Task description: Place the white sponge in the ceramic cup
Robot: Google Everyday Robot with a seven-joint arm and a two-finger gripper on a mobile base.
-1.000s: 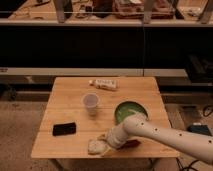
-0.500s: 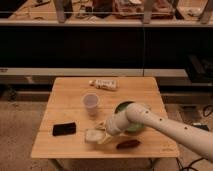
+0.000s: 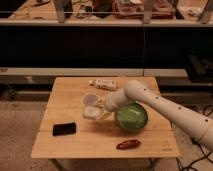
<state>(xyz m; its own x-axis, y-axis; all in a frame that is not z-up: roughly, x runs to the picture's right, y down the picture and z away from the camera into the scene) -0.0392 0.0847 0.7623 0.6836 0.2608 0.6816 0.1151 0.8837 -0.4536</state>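
The white sponge [image 3: 90,112] is an off-white square pad held in my gripper [image 3: 97,112], lifted just in front of the ceramic cup [image 3: 90,99]. The cup is small, pale and tapered, and stands upright near the middle of the wooden table [image 3: 70,145]. The sponge overlaps the cup's lower front in this view. My white arm [image 3: 165,107] reaches in from the right, passing over the green bowl.
A green round bowl [image 3: 131,117] sits right of the sponge under my arm. A black rectangular block [image 3: 64,129] lies at the front left. A white tube-like bottle [image 3: 103,84] lies at the back. A red-brown item [image 3: 128,144] lies near the front edge.
My gripper has carried the sponge up from the table's front toward the back, from near the front edge to just in front of the cup.
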